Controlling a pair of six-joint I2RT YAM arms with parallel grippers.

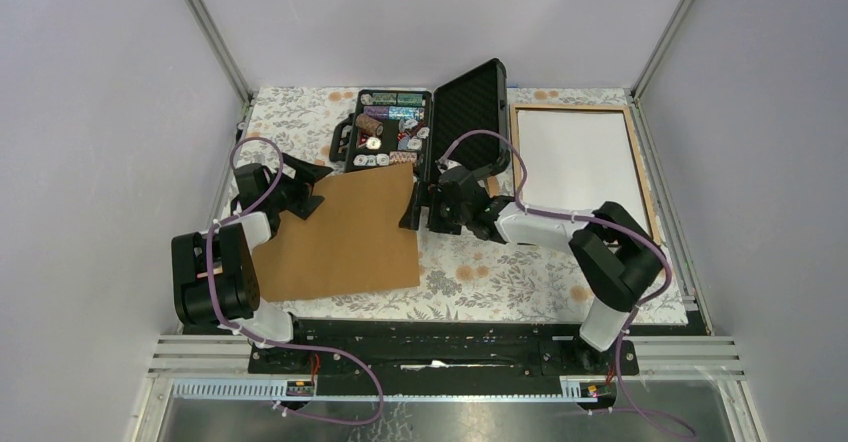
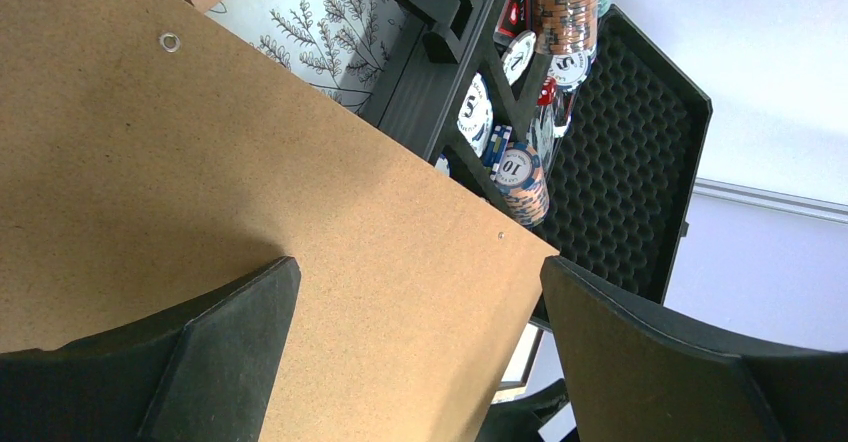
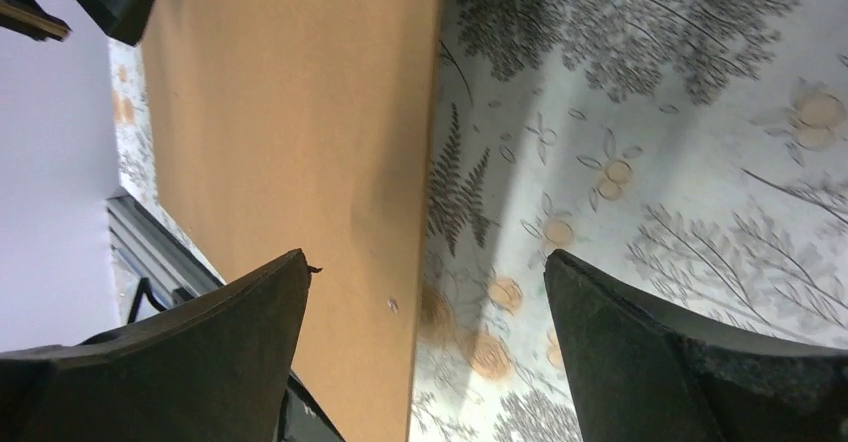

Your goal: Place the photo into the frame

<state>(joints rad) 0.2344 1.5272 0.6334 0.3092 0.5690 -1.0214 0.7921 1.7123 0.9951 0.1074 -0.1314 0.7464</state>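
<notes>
Table [image 1: 520, 282] with a floral cloth carries everything. Brown backing board [image 1: 345, 237] lies tilted at left-centre, well apart from the frame [image 1: 570, 108], which lies at the back right with its light wood rim up. Inside the rim a plain white rectangle fills the opening. I read that as the photo [image 1: 578, 162] lying face down, but no printed side shows in any view, so can't confirm. Open poker chip case [image 1: 468, 112] sits at the back between board and frame, chips in its tray, the board's far right corner resting over its near edge. Left end effector [image 1: 312, 190] hangs over the board's far left edge, jaws spread wide with nothing between them; its wrist view shows board surface below and the chip case beyond. Right end effector [image 1: 412, 207] is at the board's right edge, also released, jaws wide and straddling the edge, board under one finger and cloth under the other. Can't tell whether any finger touches the board. Status estimate: photo-in-frame looks done if that white rectangle is the print; backing is not fitted. Left to do: get the board off the table, carry it right past the case, seat it inside the rim over the photo.
</notes>
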